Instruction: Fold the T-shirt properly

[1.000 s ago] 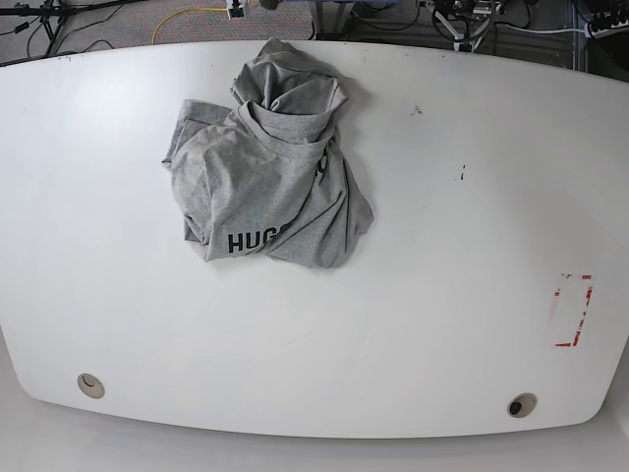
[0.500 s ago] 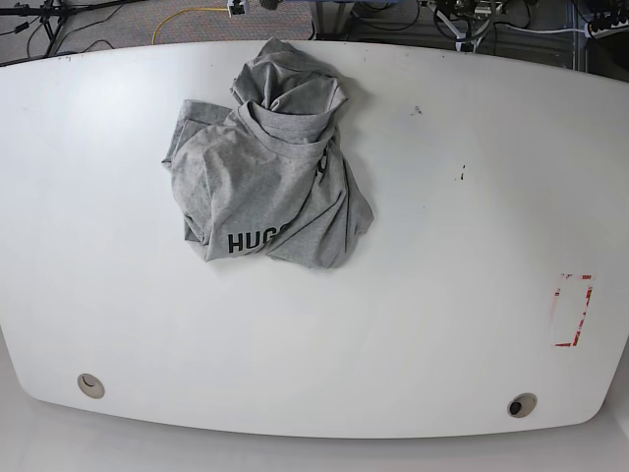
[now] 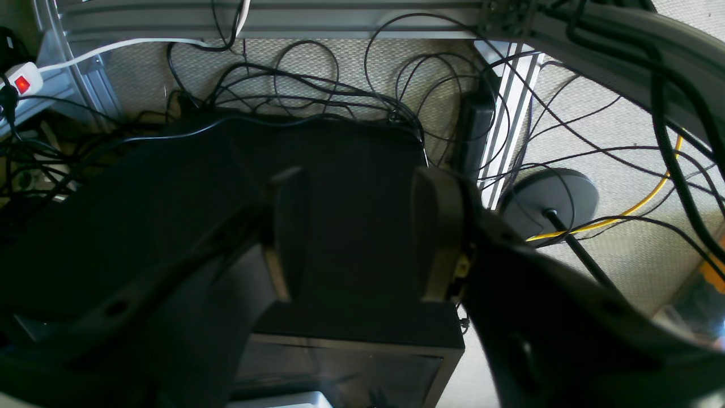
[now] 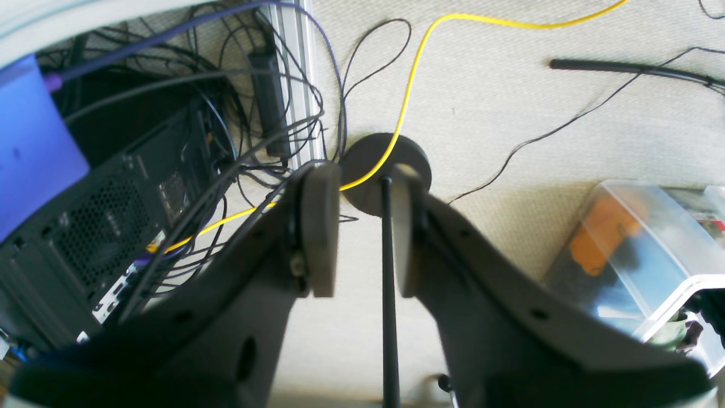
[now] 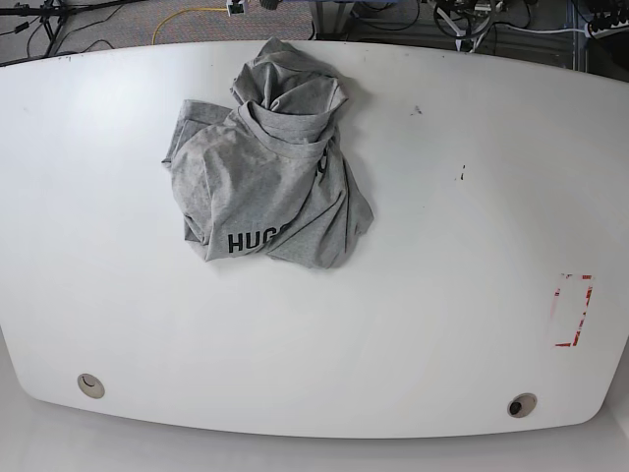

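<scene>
Crumpled in a grey heap on the left-centre of the white table, toward the far edge: the T-shirt, unfolded, with black lettering reading "HUG" showing along its near edge. Near the table's front-left corner, a round grommet; near the front right, a second grommet; by the right edge, a red-and-white tape outline; right of the shirt, two small dark marks on the bare surface. No arm over the table in the base view. Seen from the right wrist: the right gripper, jaws spread with a narrow gap and holding nothing, well away from the shirt and aimed at beige carpet; to its left, a black computer case amid tangled cables; running between the fingers in the background, a yellow cable crossing a round black stand base with its thin pole; at far right, a clear plastic box with something orange inside. Seen from the left wrist: the left gripper, jaws partly open and empty, poised above a black box; at far left, a white power strip with a lit red switch; behind, a mass of black cables; to the right, a round black base and a length of yellow cable on the carpet.
</scene>
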Controlling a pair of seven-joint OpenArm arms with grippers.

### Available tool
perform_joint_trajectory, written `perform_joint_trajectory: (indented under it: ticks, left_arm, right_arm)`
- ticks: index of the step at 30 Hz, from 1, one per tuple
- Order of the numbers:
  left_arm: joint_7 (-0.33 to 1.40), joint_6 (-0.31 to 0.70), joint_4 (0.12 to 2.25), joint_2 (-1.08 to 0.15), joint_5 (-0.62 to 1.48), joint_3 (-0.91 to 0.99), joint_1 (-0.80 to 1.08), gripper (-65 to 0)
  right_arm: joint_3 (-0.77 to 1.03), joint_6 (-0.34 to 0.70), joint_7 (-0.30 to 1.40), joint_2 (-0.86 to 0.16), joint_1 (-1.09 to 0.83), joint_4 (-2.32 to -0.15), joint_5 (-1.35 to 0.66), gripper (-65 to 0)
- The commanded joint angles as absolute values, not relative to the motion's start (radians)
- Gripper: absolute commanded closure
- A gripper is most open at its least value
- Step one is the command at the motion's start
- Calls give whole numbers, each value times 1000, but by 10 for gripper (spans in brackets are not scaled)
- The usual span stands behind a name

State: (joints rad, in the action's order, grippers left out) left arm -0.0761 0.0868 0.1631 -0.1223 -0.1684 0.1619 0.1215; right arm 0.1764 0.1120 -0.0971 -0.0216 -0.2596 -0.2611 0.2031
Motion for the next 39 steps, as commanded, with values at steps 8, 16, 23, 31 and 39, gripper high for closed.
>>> perform_joint_trajectory:
  ticks: [8, 16, 23, 31, 39]
  left_arm:
    - [-83, 85, 194, -128, -171, 163, 136, -268]
    - [-76, 87, 166, -127, -174, 162, 118, -270]
    - [-78, 86, 173, -129, -174, 164, 118, -270]
    - [-70, 89, 172, -125, -164, 157, 120, -270]
    - [-69, 90, 175, -124, -162, 149, 121, -271]
  right_arm:
    - [173, 114, -99, -26, -274, -272, 199, -148]
    - [173, 116, -92, -27, -278, -273, 200, -146]
    - [170, 112, -90, -27, -285, -272, 199, -148]
    - [170, 107, -82, -25, -283, -274, 200, -148]
    - [168, 106, -80, -25, -281, -274, 197, -147]
